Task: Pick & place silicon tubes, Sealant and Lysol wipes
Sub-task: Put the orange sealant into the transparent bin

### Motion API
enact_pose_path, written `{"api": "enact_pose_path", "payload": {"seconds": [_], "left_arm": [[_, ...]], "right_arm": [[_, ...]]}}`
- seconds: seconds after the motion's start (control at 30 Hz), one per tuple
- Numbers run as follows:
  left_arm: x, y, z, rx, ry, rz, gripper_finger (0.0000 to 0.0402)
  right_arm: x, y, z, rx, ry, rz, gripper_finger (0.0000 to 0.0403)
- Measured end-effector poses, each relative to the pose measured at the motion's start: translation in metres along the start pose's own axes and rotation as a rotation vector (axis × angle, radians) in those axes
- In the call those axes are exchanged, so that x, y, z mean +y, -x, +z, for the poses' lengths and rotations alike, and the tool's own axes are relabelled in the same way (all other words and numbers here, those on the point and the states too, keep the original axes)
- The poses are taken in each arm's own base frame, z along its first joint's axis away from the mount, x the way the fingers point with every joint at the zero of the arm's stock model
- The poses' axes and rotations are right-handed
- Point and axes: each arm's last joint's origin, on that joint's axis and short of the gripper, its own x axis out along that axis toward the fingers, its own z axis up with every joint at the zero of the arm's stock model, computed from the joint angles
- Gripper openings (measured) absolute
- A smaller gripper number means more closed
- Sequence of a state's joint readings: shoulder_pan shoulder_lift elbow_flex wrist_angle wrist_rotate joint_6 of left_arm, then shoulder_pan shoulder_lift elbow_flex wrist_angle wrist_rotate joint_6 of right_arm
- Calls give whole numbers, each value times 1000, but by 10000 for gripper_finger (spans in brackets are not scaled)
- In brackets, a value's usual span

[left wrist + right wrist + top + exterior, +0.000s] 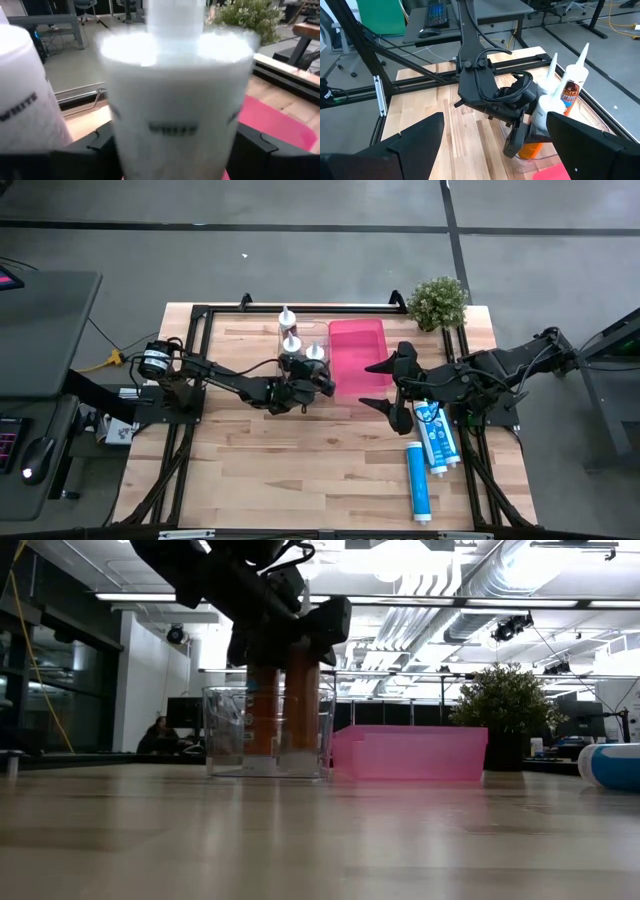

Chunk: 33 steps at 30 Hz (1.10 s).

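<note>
Two hands over the wooden table point(300, 470): left point(318, 377) opening at a tube point(314, 356), right point(383, 385) apart.

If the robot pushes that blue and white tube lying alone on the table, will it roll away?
Probably. The tube is round and lies flat on bare wood, so a sideways nudge would likely roll it. A push along its length would more likely slide it. It looks stiff, so it should hold its shape.
</note>
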<state>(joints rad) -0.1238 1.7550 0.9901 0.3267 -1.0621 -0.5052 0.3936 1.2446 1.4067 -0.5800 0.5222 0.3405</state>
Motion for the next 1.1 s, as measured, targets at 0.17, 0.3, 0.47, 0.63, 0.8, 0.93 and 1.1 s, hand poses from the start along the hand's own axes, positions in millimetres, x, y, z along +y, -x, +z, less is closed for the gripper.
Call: {"api": "enact_pose_path", "payload": {"seconds": [0.17, 0.3, 0.47, 0.63, 0.8, 0.93, 1.1], "left_arm": [[0, 0, -1, 17, -15, -16, 261], [-1, 0, -2, 30, -16, -39, 258], [-1, 0, -2, 34, -28, -46, 258], [-2, 1, -2, 37, -62, -56, 258], [-4, 9, 1, 23, -100, -64, 258], [-8, 18, -1, 5, -123, -52, 258], [-13, 33, -5, -19, -134, -43, 259]], "right_arm": [[0, 0, 0, -1, 0, -2, 348], [0, 0, 0, -1, -2, -2, 348], [0, 0, 0, -1, -3, -2, 348], [0, 0, 0, -1, -3, -2, 348], [0, 0, 0, 0, -3, -2, 348], [0, 0, 0, 0, -3, -2, 348], [0, 0, 0, -1, -3, -3, 348]]}}
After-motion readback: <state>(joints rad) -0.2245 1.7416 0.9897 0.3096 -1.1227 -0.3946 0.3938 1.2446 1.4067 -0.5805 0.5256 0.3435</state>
